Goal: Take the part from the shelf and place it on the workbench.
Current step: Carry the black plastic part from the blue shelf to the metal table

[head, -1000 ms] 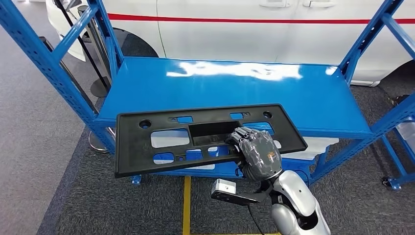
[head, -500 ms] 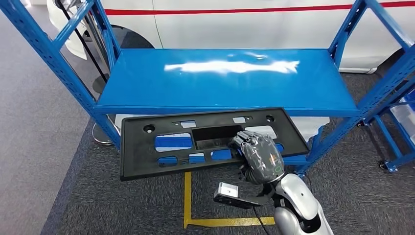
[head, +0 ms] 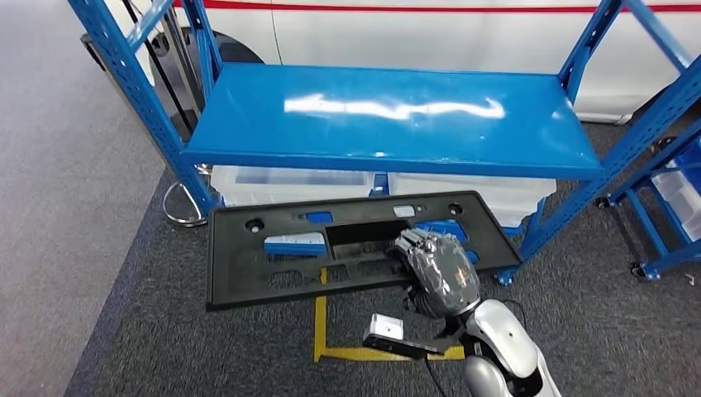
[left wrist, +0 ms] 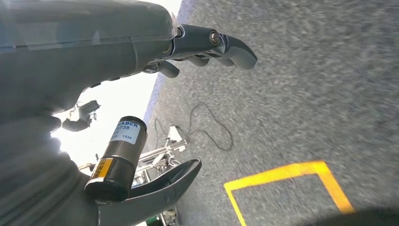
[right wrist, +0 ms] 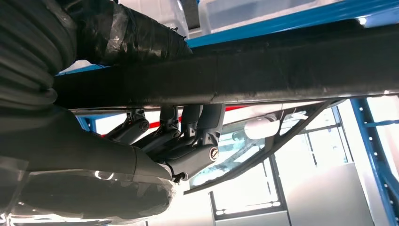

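The part [head: 240,266] is a long flat black plastic plate with several cutouts. It hangs level in the air in front of the blue shelf [head: 388,112], over the floor and apart from the shelf board. My right hand [head: 442,269] grips its near edge right of centre. In the right wrist view the dark fingers [right wrist: 188,136] curl under the part's edge [right wrist: 282,66] while the wrapped thumb lies on its other face. My left hand [left wrist: 94,47] hangs over the carpet with fingers [left wrist: 226,47] apart, holding nothing.
Clear plastic bins [head: 289,182] stand on a lower shelf under the shelf board. A white car [head: 430,33] is parked behind the shelf. Another blue rack [head: 661,207] stands at the right. Yellow tape [head: 321,331] marks the grey carpet below the part.
The whole view has drawn back from the shelf. The part, first over the shelf's front edge, now hangs out in front of it over the floor, still in my right hand.
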Action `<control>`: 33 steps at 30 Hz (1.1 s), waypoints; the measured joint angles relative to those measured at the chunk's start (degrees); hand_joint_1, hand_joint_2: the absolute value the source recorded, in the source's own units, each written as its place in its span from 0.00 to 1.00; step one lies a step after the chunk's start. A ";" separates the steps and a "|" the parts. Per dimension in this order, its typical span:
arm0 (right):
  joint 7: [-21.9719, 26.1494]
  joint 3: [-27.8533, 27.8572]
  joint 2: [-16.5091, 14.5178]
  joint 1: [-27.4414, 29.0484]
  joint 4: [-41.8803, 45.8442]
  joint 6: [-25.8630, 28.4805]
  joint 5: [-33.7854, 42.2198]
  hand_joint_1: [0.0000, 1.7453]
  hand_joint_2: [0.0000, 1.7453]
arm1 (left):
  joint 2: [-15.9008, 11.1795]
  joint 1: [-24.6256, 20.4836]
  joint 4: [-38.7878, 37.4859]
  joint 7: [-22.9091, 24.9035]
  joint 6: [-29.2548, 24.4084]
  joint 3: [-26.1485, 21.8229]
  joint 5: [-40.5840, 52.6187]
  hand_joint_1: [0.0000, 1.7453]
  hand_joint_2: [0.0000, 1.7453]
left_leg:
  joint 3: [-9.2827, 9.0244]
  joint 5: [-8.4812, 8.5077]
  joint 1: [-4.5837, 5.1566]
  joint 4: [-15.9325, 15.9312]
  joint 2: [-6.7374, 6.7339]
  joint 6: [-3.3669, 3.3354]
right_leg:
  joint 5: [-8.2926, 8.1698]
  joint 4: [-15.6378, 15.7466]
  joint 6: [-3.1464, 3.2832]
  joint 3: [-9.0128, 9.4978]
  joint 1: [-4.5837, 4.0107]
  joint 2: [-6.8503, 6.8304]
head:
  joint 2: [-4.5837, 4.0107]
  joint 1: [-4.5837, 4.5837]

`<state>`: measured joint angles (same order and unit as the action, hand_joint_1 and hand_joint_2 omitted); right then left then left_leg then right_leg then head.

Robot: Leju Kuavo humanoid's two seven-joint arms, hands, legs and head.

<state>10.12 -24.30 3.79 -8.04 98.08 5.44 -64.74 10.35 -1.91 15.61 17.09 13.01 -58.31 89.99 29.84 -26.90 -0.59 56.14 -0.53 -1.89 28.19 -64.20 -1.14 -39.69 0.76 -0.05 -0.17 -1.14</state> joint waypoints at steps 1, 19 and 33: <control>-0.01 0.00 0.02 0.01 -0.09 -0.01 0.04 1.00 1.00 | -0.01 0.00 0.00 0.02 0.03 0.00 0.00 0.00 1.00 | 0.85 0.57 0.04 0.09 -0.03 -0.24 | 2.97 -3.73 -0.11 -0.88 -0.01 0.02 | 0.00 -0.03; 0.00 -0.16 -0.03 0.18 -0.79 -0.12 0.09 1.00 1.00 | -0.10 0.32 -0.04 0.15 0.10 0.00 -0.09 0.00 1.00 | 10.84 -6.14 -0.04 18.95 0.25 3.19 | -2.18 5.01 3.44 5.21 -0.32 -0.43 | 0.00 0.02; -0.10 -0.50 -0.02 0.98 -0.88 -0.15 0.07 1.00 1.00 | -0.45 -0.08 -0.17 0.37 -0.37 -0.02 -0.33 0.00 1.00 | 1.39 1.67 0.34 -0.35 -0.21 -0.34 | 5.40 -8.15 0.22 -1.20 0.12 0.01 | 0.00 -0.02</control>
<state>10.02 -24.81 3.77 -7.06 97.20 5.29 -64.67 9.90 -2.00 15.43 17.46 12.64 -58.34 89.66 31.23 -25.23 -0.26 55.79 -0.75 -2.23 33.59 -72.35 -0.92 -40.89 0.88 -0.03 -0.17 -1.16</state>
